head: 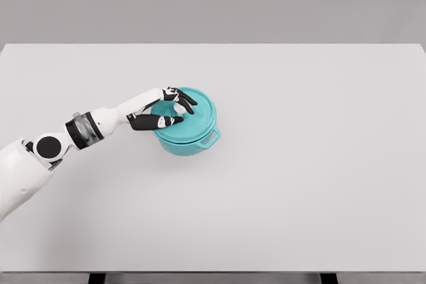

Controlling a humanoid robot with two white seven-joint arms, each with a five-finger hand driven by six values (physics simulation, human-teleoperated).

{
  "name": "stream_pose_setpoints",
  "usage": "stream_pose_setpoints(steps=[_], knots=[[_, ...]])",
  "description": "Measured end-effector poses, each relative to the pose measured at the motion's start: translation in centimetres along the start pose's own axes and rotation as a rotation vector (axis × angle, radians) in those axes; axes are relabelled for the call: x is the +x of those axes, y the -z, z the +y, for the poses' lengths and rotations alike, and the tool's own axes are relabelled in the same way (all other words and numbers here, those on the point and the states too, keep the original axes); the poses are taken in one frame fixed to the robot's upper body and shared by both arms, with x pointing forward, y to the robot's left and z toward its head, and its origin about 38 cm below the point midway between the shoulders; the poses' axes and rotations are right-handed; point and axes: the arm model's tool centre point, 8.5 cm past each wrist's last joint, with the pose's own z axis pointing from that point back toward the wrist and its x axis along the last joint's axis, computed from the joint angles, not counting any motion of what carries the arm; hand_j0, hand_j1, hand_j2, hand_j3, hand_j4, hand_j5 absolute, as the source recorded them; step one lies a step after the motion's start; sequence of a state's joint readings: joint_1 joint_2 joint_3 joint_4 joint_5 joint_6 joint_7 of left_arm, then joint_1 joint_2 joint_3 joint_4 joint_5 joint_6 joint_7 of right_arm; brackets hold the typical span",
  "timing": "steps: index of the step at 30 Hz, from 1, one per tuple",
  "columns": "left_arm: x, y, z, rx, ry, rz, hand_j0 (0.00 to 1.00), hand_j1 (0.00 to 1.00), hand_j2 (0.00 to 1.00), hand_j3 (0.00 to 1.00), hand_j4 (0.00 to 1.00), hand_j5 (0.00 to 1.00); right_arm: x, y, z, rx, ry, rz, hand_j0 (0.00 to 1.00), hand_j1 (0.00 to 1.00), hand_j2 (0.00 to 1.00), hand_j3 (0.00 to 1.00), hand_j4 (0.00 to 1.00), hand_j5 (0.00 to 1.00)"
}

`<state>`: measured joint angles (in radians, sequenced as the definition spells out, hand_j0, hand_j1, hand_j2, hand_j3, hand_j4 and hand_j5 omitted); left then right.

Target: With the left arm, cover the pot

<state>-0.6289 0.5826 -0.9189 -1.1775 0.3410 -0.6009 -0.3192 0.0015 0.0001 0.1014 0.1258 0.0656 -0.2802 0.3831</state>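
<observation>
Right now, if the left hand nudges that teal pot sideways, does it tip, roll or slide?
Probably slides: the teal pot looks squat and wide-based on the flat table. Tipping seems unlikely; rolling too, since it sits upright. The left hand is over its lid, so a push up there might shift the lid.

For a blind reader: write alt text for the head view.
The left hand rests on the lid of a teal pot, fingers curled around the lid's centre. The lid looks seated on the pot, which stands left of the middle of a white table. No right arm shows.
</observation>
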Motion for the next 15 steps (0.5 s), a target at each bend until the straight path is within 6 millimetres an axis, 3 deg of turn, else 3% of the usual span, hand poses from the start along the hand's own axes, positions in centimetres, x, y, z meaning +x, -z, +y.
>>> stream_pose_setpoints(steps=[15], knots=[[0.13,-0.07,0.21,0.004,-0.005,-0.009,0.82,0.82,0.82,0.82,0.82,0.82,0.00,0.00,0.00,0.000,0.000,0.000,1.00,1.00,1.00,1.00,1.00,1.00]])
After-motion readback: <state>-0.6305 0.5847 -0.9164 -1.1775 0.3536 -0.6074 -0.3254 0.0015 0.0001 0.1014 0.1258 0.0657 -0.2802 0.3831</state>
